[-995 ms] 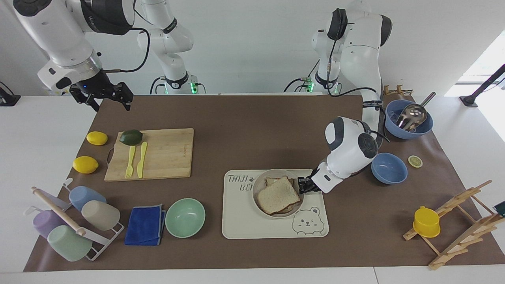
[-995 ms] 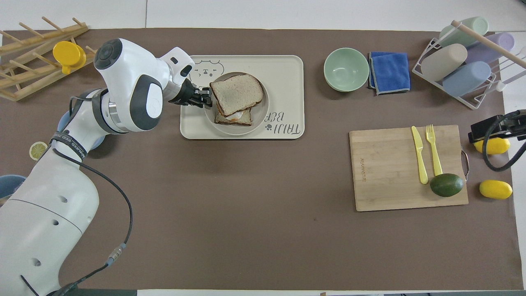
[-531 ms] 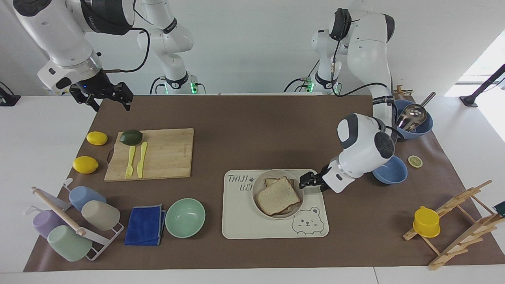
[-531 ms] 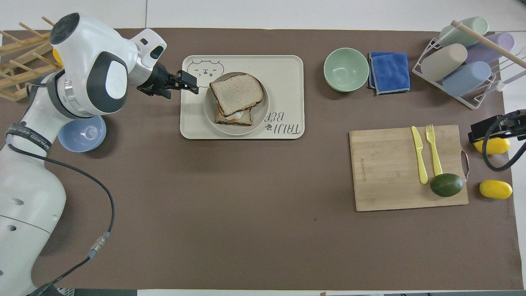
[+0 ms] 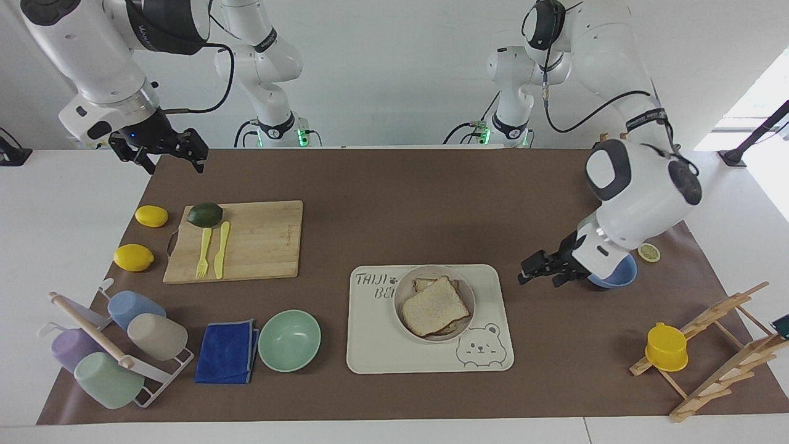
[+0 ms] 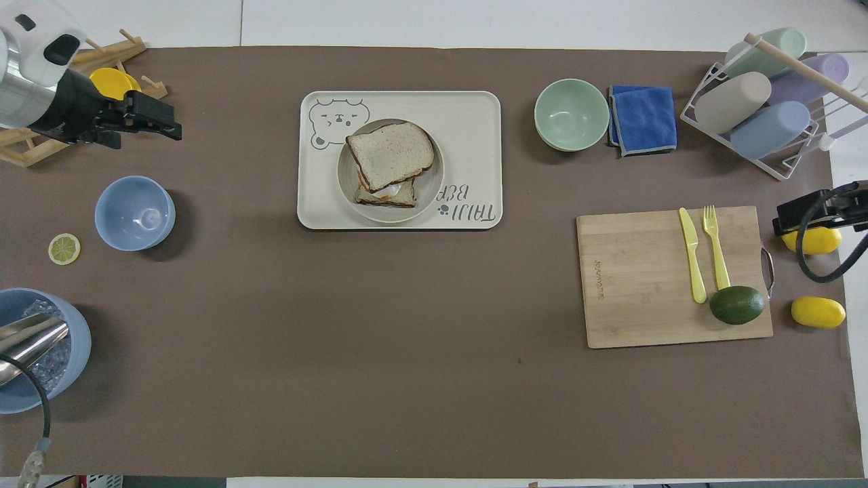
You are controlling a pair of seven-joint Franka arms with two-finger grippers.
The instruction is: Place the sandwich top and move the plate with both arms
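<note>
- Seeing the sandwich top (image 5: 435, 304) lying on the stacked sandwich, skewed against the slice under it, nothing touching it.
- I read the stack as sitting inside the plate (image 5: 405, 287), and the plate on the bear tray (image 5: 370, 345), mid-table, toward the end far from the robots.
- My left gripper (image 5: 537, 269) is up in the air over bare brown mat (image 5: 394, 185), between the tray and the small blue bowl (image 6: 134, 213); fingers spread, empty, well apart from the plate.
- I have the right gripper (image 5: 166, 154) waiting, raised over the mat's side edge at the right arm's end, above the lemons; fingers spread, empty.
- Green bowl (image 5: 289, 340) and blue cloth (image 5: 227, 351) sit beside the tray, toward the right arm's end.
- Cutting board (image 5: 240, 240) is nearer to the robots than those, carrying the avocado (image 5: 204, 214), yellow fork (image 5: 203, 253) and knife (image 5: 222, 249).
- I count two lemons (image 5: 151, 216) just off the board on the mat's edge.
</note>
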